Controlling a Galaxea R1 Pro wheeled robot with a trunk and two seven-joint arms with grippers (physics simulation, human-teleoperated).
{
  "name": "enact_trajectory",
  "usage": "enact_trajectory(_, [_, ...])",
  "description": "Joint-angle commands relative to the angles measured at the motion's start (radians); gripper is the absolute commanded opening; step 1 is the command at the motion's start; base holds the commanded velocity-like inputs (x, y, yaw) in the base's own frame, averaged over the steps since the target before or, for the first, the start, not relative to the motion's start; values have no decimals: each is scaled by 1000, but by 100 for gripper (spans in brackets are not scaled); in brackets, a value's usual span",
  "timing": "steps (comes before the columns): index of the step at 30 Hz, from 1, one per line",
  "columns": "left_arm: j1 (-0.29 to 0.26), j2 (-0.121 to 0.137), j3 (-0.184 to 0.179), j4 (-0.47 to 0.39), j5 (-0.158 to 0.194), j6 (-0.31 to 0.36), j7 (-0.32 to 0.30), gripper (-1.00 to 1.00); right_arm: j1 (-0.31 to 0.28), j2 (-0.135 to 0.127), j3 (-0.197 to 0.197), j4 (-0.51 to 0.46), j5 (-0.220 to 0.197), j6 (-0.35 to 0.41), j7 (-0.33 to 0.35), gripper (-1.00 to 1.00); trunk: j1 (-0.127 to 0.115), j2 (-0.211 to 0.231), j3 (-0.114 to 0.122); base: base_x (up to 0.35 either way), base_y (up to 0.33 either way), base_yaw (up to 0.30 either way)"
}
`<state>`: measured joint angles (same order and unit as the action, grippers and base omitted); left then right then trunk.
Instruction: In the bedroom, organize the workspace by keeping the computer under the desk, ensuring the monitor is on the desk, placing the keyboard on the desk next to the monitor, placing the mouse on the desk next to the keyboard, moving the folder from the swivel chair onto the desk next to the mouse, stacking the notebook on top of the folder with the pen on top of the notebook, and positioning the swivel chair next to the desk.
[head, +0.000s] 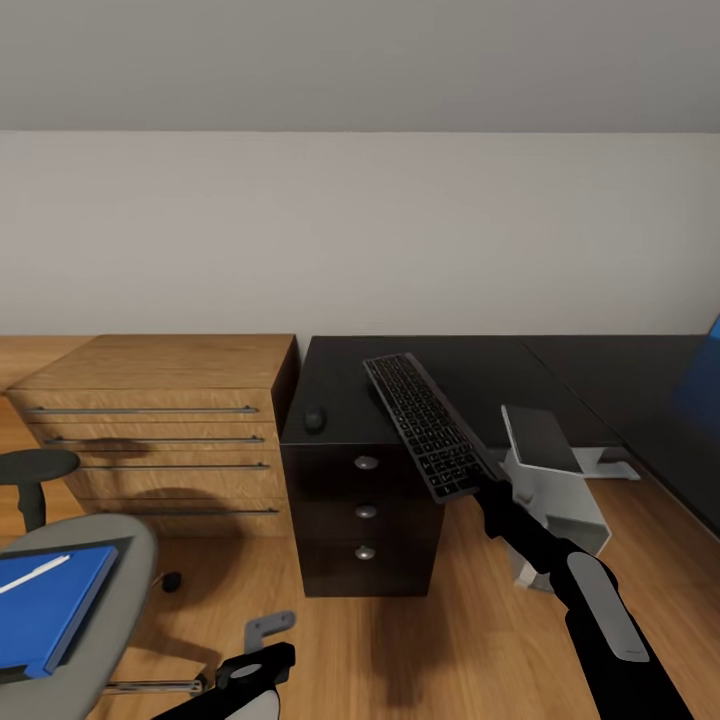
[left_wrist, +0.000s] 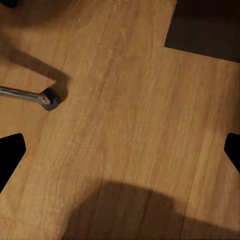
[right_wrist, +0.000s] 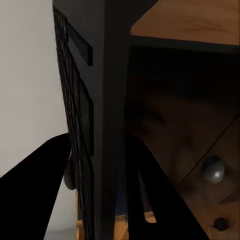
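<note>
Right jaws clamp the keyboard (head: 424, 425); left jaws seemingly apart

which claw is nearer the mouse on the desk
Right. The right claw holds the keyboard above the desk, off to the mouse's side. The left claw hangs low over the floor, below desk height.

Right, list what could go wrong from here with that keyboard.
1. The right gripper pinches the keyboard by one short end only, so the long free end could sag or twist out of the grip.
2. The keyboard hangs over the front edge of the desk; released here, it might tip to the floor.
3. The mouse sits on the desk near that edge; a sideways swing could knock it off.
</note>
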<state>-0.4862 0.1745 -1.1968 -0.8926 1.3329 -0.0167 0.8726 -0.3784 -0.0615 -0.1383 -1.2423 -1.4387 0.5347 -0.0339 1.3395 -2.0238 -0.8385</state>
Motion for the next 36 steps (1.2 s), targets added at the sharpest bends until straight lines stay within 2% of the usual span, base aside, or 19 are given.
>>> enact_trajectory(1, [-2,-1,-4,-2,5,-2,5,100,0,0,-1,0,-2,5,-4,-100,-4,7,2,0,0,0])
enact_trajectory(14, [-2,-7,-4,0,5,-2,5,100,0,-1,-5,-10,-3,7,-3,-100,-54,98,43,0,0,0])
enact_trajectory(21, [-2,-10,-5,0,5,-2,6,100,1,-3,-6,-61,-3,7,-2,-100,-81,147,65,0,0,0])
enact_trajectory(24, [-2,-22,-5,18,5,-2,7,100,2,-3,-6,-80,-2,7,-2,-100,-92,168,74,0,0,0])
enact_trajectory(29, [-2,-73,-5,108,0,-8,7,100,4,-3,-6,-108,1,7,-1,-100,-111,203,90,0,0,0])
enact_trajectory(31, [-2,-113,-4,172,-29,-37,6,100,17,-4,-7,-161,3,6,-1,-100,-119,217,96,0,0,0])
enact_trajectory(34, [-2,-136,-4,219,-66,-62,6,100,36,-5,-7,-202,4,5,-2,-100,-131,238,106,0,0,0])
enact_trajectory(36, [-2,-142,-4,233,-77,-69,6,100,41,-6,-7,-216,4,5,-3,-100,-138,252,112,0,0,0])
